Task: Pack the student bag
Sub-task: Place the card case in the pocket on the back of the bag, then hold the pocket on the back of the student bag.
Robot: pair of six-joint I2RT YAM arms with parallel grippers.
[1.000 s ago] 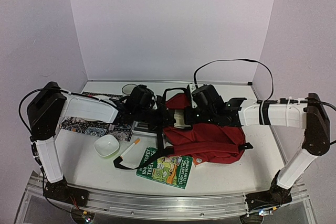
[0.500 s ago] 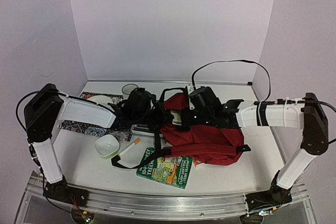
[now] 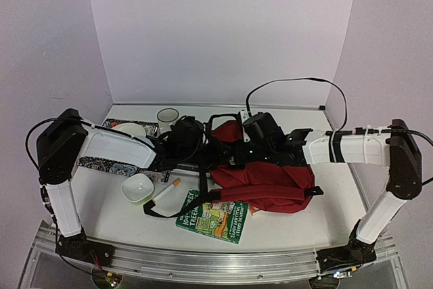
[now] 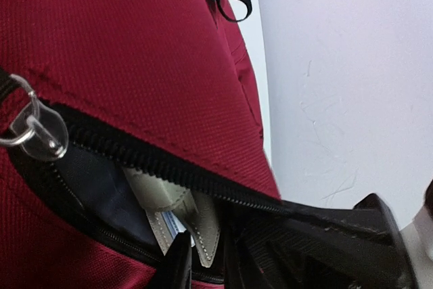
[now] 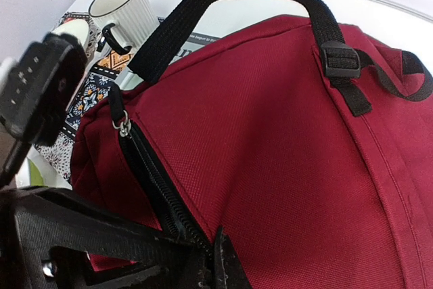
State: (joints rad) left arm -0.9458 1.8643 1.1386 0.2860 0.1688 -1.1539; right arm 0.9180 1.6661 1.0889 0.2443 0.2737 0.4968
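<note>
Left hand has moved into student bag, barely parted.

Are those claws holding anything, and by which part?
Right gripper pinches the student bag at its zipper edge. Left gripper flanks a pale flat item inside the bag; grip cannot be told.

Top cam sits high behind the 2 arm bases, looking down over the whole table. Both wrist cams are right up against the bag: left stares into its zipper, right looks across its top toward the mug. All 3 share the bag.
</note>
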